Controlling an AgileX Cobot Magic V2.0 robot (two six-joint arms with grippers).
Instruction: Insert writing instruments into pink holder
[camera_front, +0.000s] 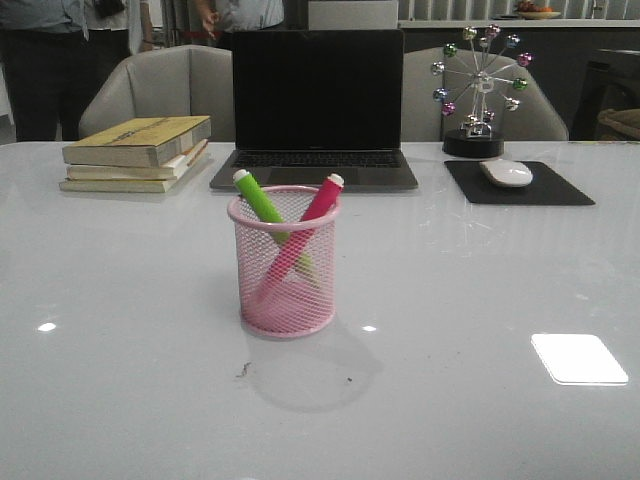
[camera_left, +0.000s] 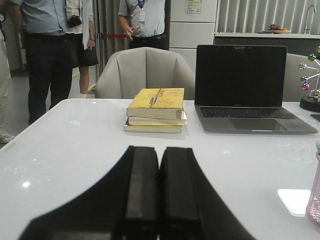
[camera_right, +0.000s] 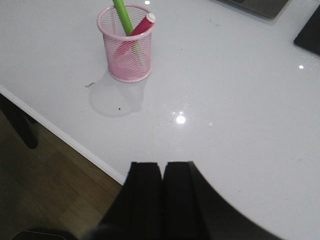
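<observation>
The counter (camera_front: 120, 380) is a glossy pale grey-white slab, and ceiling lights show on it as small bright spots plus one large bright rectangle towards the right. Near its middle stands the pink holder (camera_front: 284, 262), upright, with a soft shadow spilling towards the front edge. Both markers are inside it, crossed: the lime green marker (camera_front: 258, 197) leans left and the magenta marker (camera_front: 322, 200) leans right, each with its white end above the rim. A few dark specks lie on the surface just in front of the cup.

Along the back of the counter sit a stack of books (camera_front: 137, 153) with a yellow cover on top, an open laptop (camera_front: 316, 108) with a dark screen, and a white mouse (camera_front: 506, 172) on a black mouse pad (camera_front: 560, 190). Behind the pad stands a small ferris-wheel ornament (camera_front: 479, 88) with coloured balls. Grey armchairs (camera_front: 160, 92) stand beyond the counter, and several people (camera_left: 47, 47) stand further back. From the right wrist, wooden flooring (camera_right: 45, 190) shows below the counter's edge.

The left fingers (camera_left: 159, 192) are pressed together with nothing between them, well above the counter. The right fingers (camera_right: 162, 197) are likewise closed on nothing, well apart from the holder.
</observation>
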